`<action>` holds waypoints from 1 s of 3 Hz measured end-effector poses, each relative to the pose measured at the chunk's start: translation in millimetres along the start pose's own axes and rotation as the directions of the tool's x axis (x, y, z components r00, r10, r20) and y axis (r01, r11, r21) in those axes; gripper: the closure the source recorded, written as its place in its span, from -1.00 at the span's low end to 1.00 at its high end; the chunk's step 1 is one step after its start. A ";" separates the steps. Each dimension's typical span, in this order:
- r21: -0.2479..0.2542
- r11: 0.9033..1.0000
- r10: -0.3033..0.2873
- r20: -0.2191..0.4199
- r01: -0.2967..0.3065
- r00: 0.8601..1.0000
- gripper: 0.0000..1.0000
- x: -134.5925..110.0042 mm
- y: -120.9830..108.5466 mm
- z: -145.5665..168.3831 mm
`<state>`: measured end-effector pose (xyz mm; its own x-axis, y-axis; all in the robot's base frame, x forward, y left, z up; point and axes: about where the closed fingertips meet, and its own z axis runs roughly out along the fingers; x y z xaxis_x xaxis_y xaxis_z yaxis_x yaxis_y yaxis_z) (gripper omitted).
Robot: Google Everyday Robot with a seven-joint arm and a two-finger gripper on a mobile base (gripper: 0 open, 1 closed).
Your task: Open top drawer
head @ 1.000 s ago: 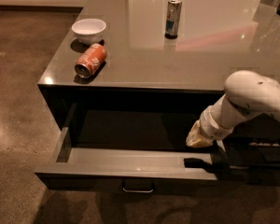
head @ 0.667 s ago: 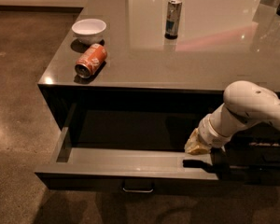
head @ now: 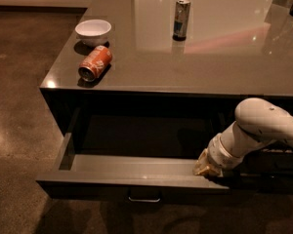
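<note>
The top drawer [head: 132, 172] stands pulled out from the dark cabinet under the counter. Its grey inner floor and front rim show, and its small bar handle [head: 144, 198] sits at the centre of the front. My gripper [head: 206, 168] is at the drawer's right end, low over the front rim, at the end of the white arm [head: 256, 130] that comes in from the right. The arm's wrist leaves the fingers in view.
On the grey counter [head: 195, 57] lie an orange can [head: 94, 62] on its side, a white bowl [head: 93, 30] behind it, and an upright slim can [head: 181, 18] at the back. Brown floor [head: 19, 106] lies to the left.
The arm has shifted a little down, its wrist sinking toward the drawer's front rim. The drawer stays open about as far as before.
</note>
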<state>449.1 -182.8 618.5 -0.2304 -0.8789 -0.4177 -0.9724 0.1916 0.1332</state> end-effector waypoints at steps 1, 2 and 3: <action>-0.030 0.999 0.011 0.010 -0.011 1.000 1.00 0.4 16.9 -0.9; -0.046 0.999 0.013 0.012 -0.013 1.000 1.00 2.9 19.2 -4.4; 0.009 1.000 0.010 0.013 -0.010 1.000 1.00 4.2 -5.3 -23.8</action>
<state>454.1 -197.9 637.4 -0.2405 -0.8714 -0.4277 -0.9703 0.2042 0.1296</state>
